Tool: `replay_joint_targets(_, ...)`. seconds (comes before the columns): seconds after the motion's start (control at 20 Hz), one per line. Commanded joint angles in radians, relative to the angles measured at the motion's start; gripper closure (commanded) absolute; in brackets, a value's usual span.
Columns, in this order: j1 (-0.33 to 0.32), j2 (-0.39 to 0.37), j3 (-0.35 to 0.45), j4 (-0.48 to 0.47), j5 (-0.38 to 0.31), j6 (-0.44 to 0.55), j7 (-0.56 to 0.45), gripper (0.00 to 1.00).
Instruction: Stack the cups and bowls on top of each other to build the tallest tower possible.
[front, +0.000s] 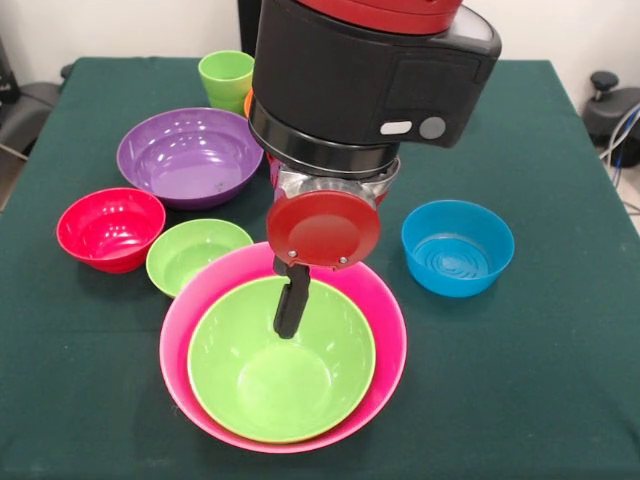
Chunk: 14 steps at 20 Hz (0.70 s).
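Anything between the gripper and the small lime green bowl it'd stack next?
Nothing visible. The gripper hangs inside the large lime green bowl nested in the pink bowl; the small lime green bowl sits just beside the pink rim, only that rim between.

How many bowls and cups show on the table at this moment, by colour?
Lime green bowls: 2, a large one nested in the pink, a small one
Pink bowls: 1
Purple bowls: 1
Red bowls: 1
Blue bowls: 1
Green cups: 1
Partly hidden behind the gripper: 2, an orange one and a pink-red one
Total: 9
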Motion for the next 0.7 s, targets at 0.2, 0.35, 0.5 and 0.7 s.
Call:
replay_joint_targets(0.2,-0.014,0.009,0.084,0.1,-0.035,0.037,-0.244,0.0)
replay_joint_targets(0.35,-0.016,0.0,0.109,0.132,-0.038,0.0,-0.294,0.0)
replay_joint_targets(0.5,-0.015,-0.037,0.133,0.207,-0.042,-0.034,-0.323,0.0)
replay_joint_targets(0.7,-0.023,-0.108,0.17,0.34,-0.056,-0.094,-0.39,0.0)
